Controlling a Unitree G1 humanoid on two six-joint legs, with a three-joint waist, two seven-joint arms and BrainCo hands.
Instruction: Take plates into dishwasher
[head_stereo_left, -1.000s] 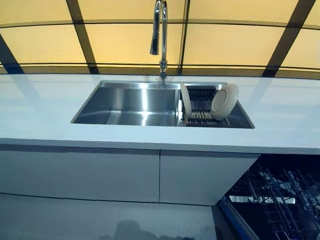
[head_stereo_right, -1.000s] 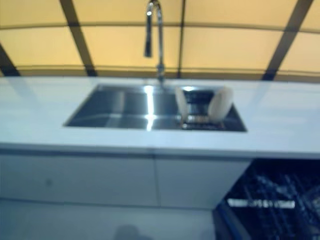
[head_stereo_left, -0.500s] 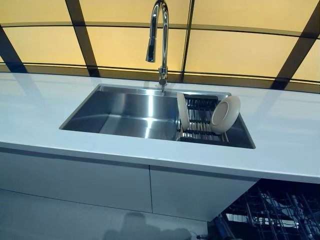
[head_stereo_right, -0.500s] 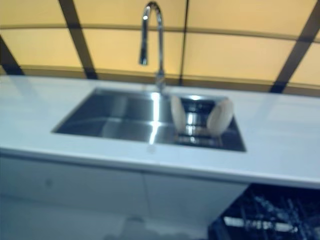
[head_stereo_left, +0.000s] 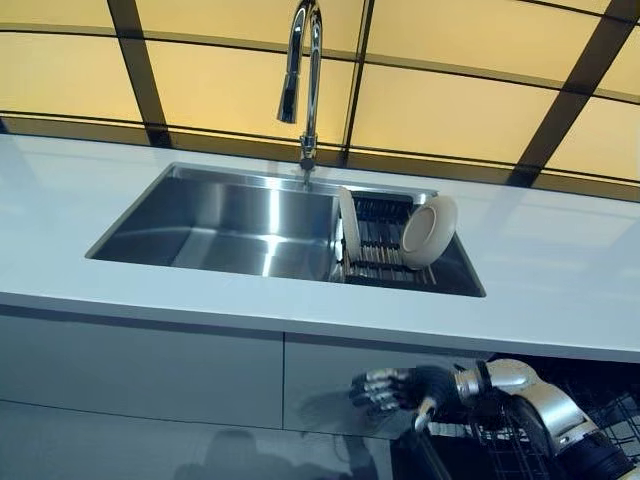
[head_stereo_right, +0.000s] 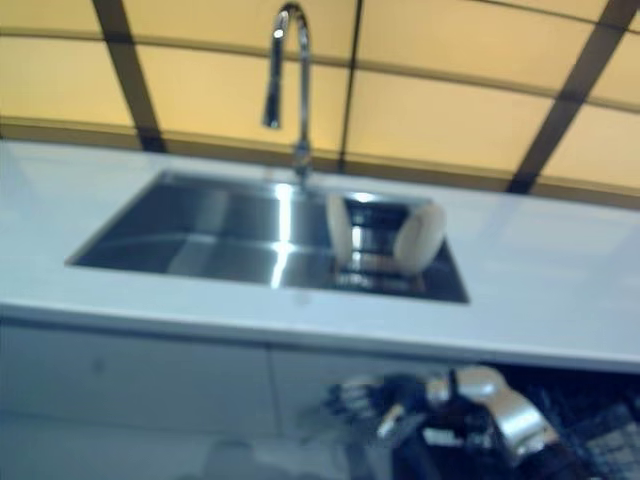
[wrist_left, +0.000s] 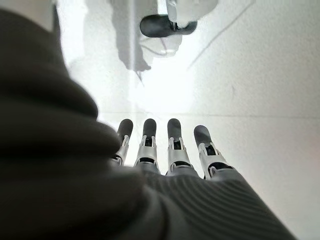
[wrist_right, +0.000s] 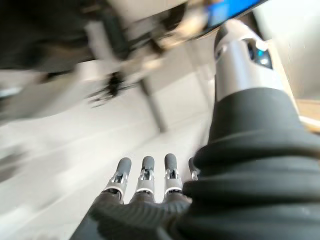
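Right hand (head_stereo_left: 400, 388) hangs low in front of the white cabinet fronts (head_stereo_left: 200, 365), below the overhanging front edge of the white countertop (head_stereo_left: 560, 270). Its fingers are loosely extended and hold nothing; its wrist view shows the same straight row of fingers (wrist_right: 145, 172) over blurred pale surfaces. Left hand (wrist_left: 170, 150) appears only in its own wrist view, fingers straight and empty above pale floor.

Both plates are up in the steel sink (head_stereo_left: 230, 215), well apart from either hand. They stand in a dark wire rack (head_stereo_left: 385, 240) that fills the sink's right end. One plate (head_stereo_left: 349, 224) stands nearly upright on edge at the rack's left side, beside the open basin. A second plate (head_stereo_left: 429, 231) leans at the rack's right side, its underside turned toward the first, its top rim rising a little above the sink's edge. Bare rack wires lie between the two.

A curved chrome faucet (head_stereo_left: 302, 70) rises behind the sink's rear rim, its spout over the basin left of the rack. Wide bare countertop stretches to both sides of the sink. At lower right, under the counter edge, the dishwasher's wire rack (head_stereo_left: 610, 420) stands pulled out, just beyond the right hand's arm.
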